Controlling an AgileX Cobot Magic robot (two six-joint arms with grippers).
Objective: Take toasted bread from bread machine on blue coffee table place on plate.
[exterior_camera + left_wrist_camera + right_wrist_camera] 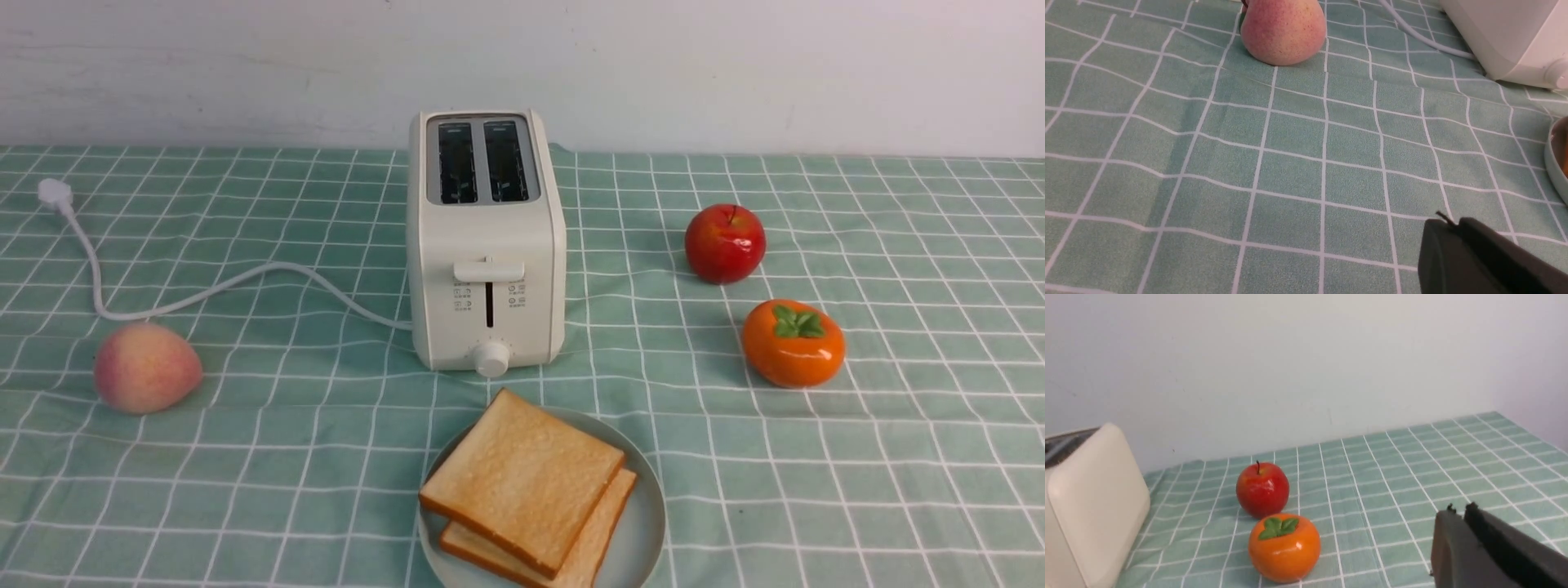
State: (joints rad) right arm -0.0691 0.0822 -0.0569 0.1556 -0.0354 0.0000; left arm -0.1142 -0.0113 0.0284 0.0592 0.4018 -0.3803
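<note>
Pale wall behind the gridded worktop [286, 474]; peach [147, 367] left, red apple [725, 243] and persimmon [793, 343] right, both clear of the plate [645, 523]! Left pincer [1449, 222], right pincer [1459, 510]: both pressed together!

Two toast slices [526, 482] overlap, seemingly flat, on the plate [641, 523].

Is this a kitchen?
Maybe not a real one. It looks like a table set up for a robot to practise on: toaster, toast on a plate, and a checked cloth by a plain wall.
</note>
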